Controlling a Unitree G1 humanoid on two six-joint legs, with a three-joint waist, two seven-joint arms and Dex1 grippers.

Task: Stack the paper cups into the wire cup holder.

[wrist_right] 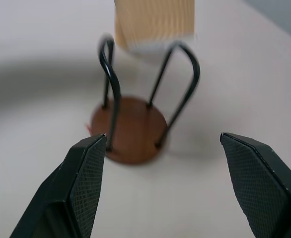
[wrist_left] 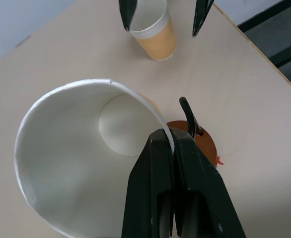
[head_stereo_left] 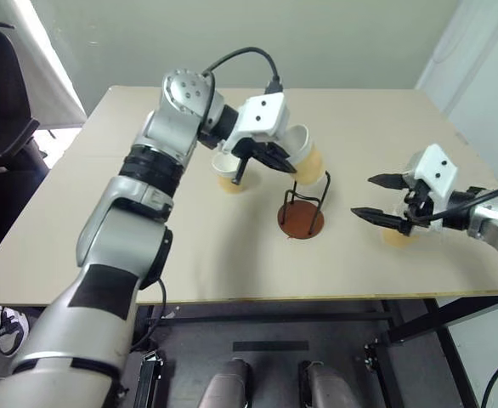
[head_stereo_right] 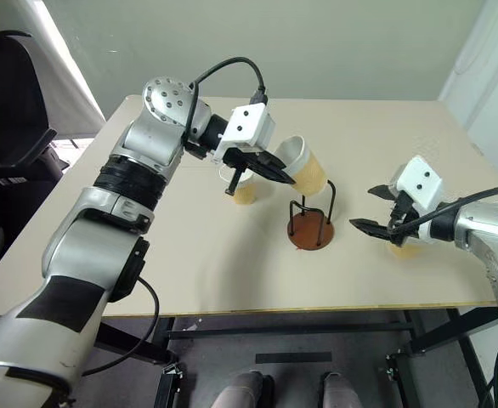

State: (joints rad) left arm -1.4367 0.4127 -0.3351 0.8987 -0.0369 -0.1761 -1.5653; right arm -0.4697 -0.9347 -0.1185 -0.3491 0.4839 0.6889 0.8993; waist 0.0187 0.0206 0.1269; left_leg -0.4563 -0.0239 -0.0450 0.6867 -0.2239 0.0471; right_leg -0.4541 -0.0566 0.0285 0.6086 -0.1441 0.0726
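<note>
You are seeing the left gripper (wrist_left: 174, 144) pinching the rim of a tilted, white-lined paper cup (head_stereo_left: 304, 155) above the wire cup holder (head_stereo_left: 302, 210) mid-table (head_stereo_left: 232, 263), while the right gripper (head_stereo_left: 378, 198) is gaping unladen.

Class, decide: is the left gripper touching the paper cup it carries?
Touching. In the left wrist view, the left gripper pinches the paper cup's rim between shut fingers.
</note>
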